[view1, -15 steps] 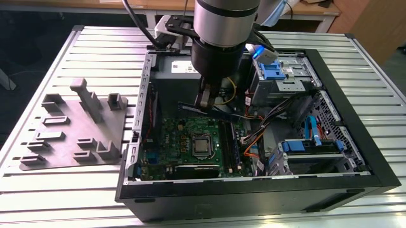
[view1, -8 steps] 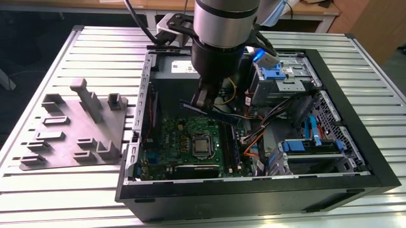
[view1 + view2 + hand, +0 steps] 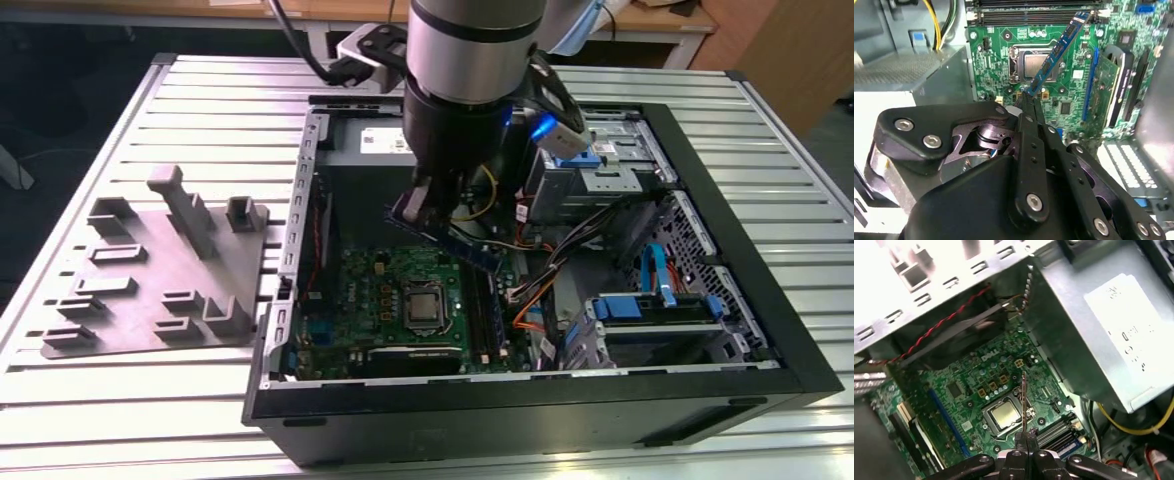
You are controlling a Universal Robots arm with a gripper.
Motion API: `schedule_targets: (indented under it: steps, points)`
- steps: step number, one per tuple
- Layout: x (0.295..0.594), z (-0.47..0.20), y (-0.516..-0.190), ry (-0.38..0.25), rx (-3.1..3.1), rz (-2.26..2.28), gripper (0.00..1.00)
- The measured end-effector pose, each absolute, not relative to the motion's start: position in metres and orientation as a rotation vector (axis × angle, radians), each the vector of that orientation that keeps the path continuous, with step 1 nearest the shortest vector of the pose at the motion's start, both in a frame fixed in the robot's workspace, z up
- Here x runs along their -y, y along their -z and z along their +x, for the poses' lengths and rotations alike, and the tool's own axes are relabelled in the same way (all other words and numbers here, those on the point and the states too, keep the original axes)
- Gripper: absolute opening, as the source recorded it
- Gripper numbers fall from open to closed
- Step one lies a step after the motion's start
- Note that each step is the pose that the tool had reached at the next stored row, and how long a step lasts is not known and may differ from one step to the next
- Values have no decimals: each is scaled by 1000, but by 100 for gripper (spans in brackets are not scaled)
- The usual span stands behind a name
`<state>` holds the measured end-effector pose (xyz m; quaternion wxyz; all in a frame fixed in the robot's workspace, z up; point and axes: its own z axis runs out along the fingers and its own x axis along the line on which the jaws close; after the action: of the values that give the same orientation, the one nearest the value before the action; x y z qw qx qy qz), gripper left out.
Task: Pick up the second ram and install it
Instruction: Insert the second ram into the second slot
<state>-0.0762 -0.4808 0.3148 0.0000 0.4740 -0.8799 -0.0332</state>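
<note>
My gripper (image 3: 424, 208) hangs inside the open computer case (image 3: 747, 300), shut on the second ram (image 3: 449, 240). The thin board is held tilted above the green motherboard (image 3: 360, 290). In the second wrist view the ram (image 3: 1056, 52) runs out from the shut fingertips of the gripper (image 3: 1027, 96) over the silver processor (image 3: 1036, 65), towards the black memory slots (image 3: 1039, 14). In the first wrist view the ram (image 3: 1024, 400) stands edge-on, rising from the gripper (image 3: 1026, 439) above the processor (image 3: 1004, 415), with the slots (image 3: 1056, 435) beside it.
A grey fixture plate (image 3: 160, 270) with raised holders lies on the slatted table at the exterior view's left. Inside the case are a power supply (image 3: 1104, 330), a drive cage (image 3: 661, 310) with blue parts, and bundles of cables (image 3: 534, 290).
</note>
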Motion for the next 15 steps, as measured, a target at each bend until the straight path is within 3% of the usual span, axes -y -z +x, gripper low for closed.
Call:
schedule_targets:
  steps: [15]
  points:
    - [481, -76, -312, 104, 2950, 1102, 11]
